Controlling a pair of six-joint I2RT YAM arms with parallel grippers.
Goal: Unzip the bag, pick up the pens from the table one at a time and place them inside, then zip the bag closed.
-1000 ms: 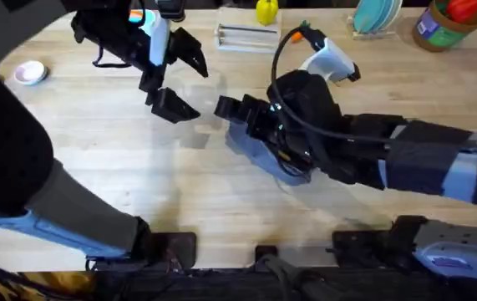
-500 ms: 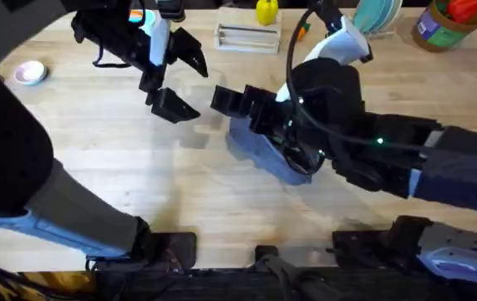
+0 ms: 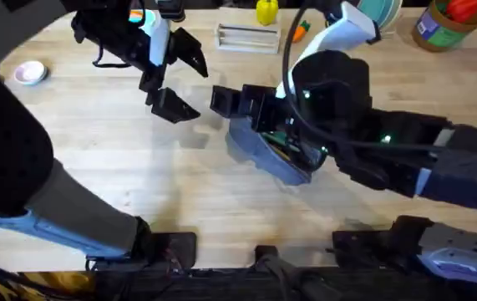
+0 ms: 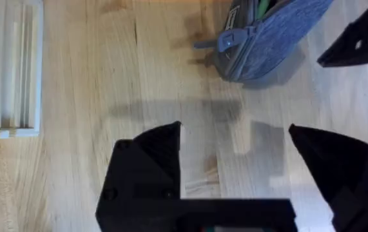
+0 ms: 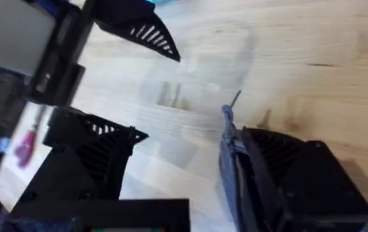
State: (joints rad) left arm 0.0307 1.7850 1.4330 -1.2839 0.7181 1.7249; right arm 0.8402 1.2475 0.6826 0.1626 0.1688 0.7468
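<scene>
- Right gripper (image 3: 236, 102) sits higher and a little farther from the arm's base than a second ago; the arm's white wrist housing has swung up toward the far edge of the surface (image 3: 96, 167).
- Pencil pouch (image 3: 271, 152) lies under and just behind that gripper, mouth open, a green pen (image 3: 286, 148) showing inside. In the left wrist view the green tip (image 4: 261, 6) pokes from the open end, zipper pull (image 4: 225, 42) hanging at the near corner.
- Judgement: at least one pen is in; the right arm looks to be lifting away after a drop. Whether the yellow-tan pen is inside I cannot tell.
- Right gripper: jaws spread wide, nothing between them, one finger (image 5: 280, 167) beside the pouch's end.
- Left gripper (image 3: 171, 79): jaws wide apart, empty, hovering above bare surface with the pouch well ahead of it.
</scene>
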